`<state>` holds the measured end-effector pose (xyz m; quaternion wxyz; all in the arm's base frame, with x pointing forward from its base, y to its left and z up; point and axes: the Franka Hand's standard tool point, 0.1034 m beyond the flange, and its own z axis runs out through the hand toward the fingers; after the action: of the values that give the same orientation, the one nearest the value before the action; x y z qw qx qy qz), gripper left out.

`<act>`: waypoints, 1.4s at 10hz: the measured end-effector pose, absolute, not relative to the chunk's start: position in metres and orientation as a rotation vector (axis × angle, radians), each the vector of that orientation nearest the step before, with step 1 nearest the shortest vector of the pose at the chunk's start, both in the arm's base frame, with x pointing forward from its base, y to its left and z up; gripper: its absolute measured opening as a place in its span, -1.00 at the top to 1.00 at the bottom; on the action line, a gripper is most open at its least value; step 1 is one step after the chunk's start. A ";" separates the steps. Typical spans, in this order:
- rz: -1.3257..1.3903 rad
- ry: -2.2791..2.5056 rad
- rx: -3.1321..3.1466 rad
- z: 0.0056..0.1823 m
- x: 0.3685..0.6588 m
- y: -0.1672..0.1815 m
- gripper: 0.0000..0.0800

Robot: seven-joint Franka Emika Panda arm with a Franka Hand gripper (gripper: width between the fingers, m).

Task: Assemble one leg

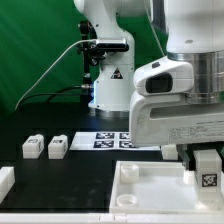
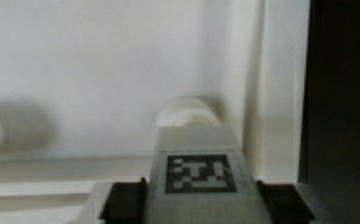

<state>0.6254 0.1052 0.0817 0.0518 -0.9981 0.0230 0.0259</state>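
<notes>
The claw (image 1: 207, 178) is clamped on a leg (image 1: 207, 163). Its fingers (image 2: 120, 203) press both sides of the tagged block, which hangs directly below the claw and just over the white panel (image 1: 150, 180). A spare leg (image 1: 32, 147) and its twin (image 1: 57, 147) sit side by side on the bench (image 1: 70, 172), well apart from the claw, with the marker board (image 1: 113, 140) between.
</notes>
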 end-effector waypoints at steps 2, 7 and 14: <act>0.087 0.238 -3.030 0.082 0.625 0.105 0.27; 0.056 1.720 -2.455 0.078 0.627 0.120 0.27; 0.056 1.883 -2.276 0.078 0.629 0.121 -0.56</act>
<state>0.6292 0.1209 0.0779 0.0934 -0.7670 0.6345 0.0189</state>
